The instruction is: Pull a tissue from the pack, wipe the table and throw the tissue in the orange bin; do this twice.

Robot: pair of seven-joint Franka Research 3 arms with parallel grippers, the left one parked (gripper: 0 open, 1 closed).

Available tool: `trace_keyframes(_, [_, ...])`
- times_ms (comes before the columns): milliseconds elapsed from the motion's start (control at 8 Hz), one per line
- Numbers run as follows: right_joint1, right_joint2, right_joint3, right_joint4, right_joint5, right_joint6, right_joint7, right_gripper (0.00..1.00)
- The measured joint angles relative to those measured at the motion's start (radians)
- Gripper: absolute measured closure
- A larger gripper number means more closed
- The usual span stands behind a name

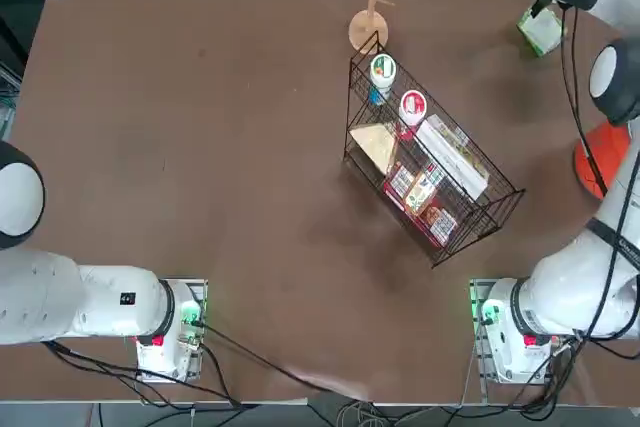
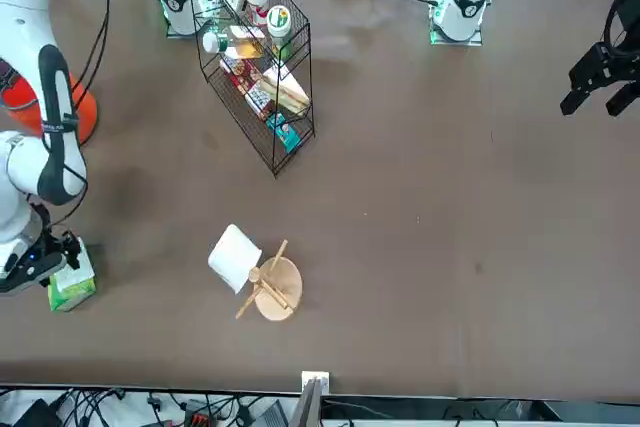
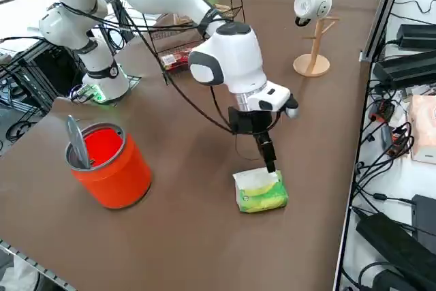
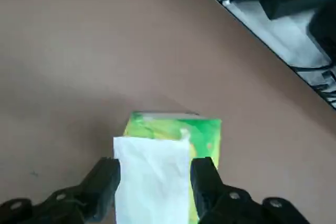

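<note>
The yellow-green pack (image 3: 260, 191) lies on the brown table (image 1: 200, 147) near its far right corner, a white tissue (image 4: 152, 182) sticking up from its top. My right gripper (image 3: 269, 165) points down at the pack. In the wrist view the gripper (image 4: 156, 169) is open, one black finger on each side of the tissue and close to its edges. From above, the pack (image 1: 541, 30) shows partly under my wrist. The orange bin (image 3: 109, 165) stands on the table nearer my base, apart from the pack.
A black wire basket (image 1: 430, 172) full of groceries sits mid-table. A wooden stand with a white mug (image 1: 370, 27) stands at the far edge. A grey strip (image 3: 75, 141) leans inside the bin. Cables and boxes lie just past the table edge beside the pack.
</note>
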Motion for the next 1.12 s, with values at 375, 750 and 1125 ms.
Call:
trace_keyframes(375, [-0.020, 0.021, -0.005, 0.018, 0.000, 0.005, -0.021, 0.18])
trace_keyframes(750, [-0.039, 0.066, -0.005, 0.079, 0.003, 0.005, -0.024, 0.20])
trace_keyframes(1125, [-0.039, 0.087, -0.001, 0.087, 0.065, 0.005, -0.025, 0.22])
